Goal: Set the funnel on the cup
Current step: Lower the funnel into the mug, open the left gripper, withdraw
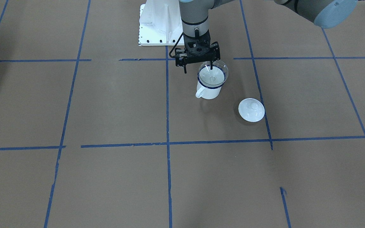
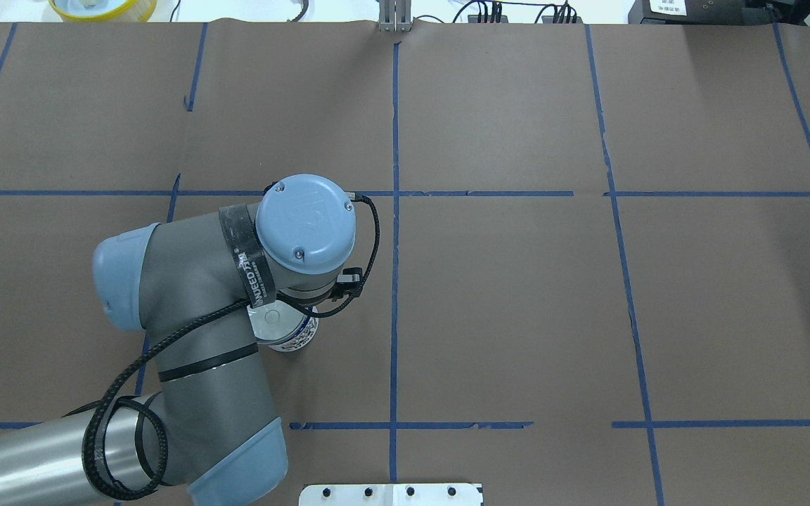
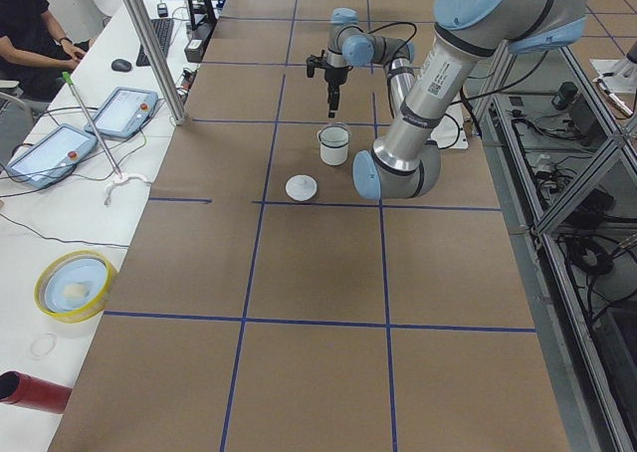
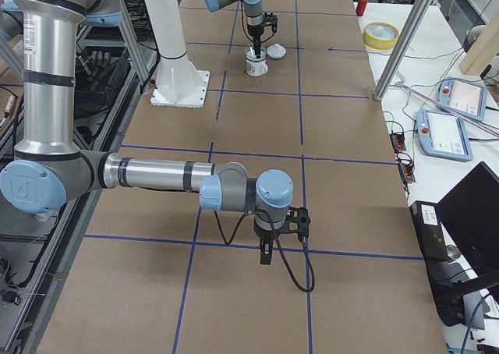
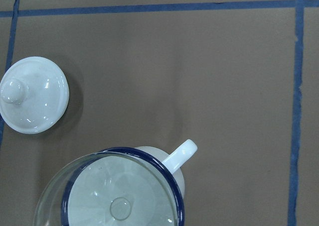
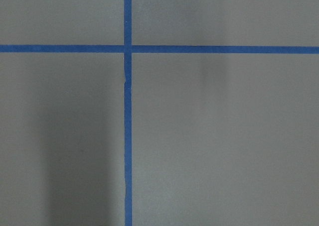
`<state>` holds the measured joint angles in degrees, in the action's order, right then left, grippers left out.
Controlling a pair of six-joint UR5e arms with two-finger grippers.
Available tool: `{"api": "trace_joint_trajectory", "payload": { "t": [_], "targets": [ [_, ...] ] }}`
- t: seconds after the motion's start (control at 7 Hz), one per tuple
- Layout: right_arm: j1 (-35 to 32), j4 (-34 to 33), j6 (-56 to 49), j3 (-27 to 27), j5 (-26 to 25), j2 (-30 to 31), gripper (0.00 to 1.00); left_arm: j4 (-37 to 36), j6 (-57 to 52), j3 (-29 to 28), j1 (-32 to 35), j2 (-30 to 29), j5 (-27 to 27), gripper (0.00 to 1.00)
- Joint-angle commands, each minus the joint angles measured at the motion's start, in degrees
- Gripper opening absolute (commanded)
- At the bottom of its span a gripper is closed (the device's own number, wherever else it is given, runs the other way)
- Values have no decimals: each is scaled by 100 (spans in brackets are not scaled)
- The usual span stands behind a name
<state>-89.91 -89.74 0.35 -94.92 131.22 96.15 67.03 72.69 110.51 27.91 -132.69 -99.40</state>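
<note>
The white cup [image 1: 208,91] with a dark blue rim stands on the brown table, handle toward the view's left. The clear funnel [image 1: 213,75] rests in its mouth, sitting a little off-centre. My left gripper [image 1: 198,68] hangs over the cup's far side, open, with one finger [image 1: 212,66] at the funnel's far rim and the other beside the cup. The left wrist view shows the funnel [image 5: 99,186] over the cup [image 5: 179,154], its rim overhanging to the left. My right gripper [image 4: 265,254] hovers far off; it is open.
A round white knobbed lid [image 1: 251,110] lies on the table close to the cup, and shows in the left wrist view [image 5: 34,94]. The white robot base plate [image 1: 157,28] is behind the cup. Blue tape lines cross the brown table.
</note>
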Motion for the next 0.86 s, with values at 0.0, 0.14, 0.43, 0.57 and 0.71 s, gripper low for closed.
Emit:
{"api": "trace_joint_trajectory", "payload": {
  "t": [0.0,0.14,0.43,0.57,0.71],
  "targets": [
    [0,0,0,0,0,0,100,336,-784,269,1217,41,-837,100],
    [0,0,0,0,0,0,100,485,-1940,270,2191,381,-1653,100],
    [0,0,0,0,0,0,100,1152,-3623,200,3549,1504,-2484,100],
    [0,0,0,9,0,0,100,1172,-4579,-114,4190,1909,-2714,100],
    [0,0,0,0,0,0,100,1189,-5607,-309,4666,2340,-2725,100]
  ]
}}
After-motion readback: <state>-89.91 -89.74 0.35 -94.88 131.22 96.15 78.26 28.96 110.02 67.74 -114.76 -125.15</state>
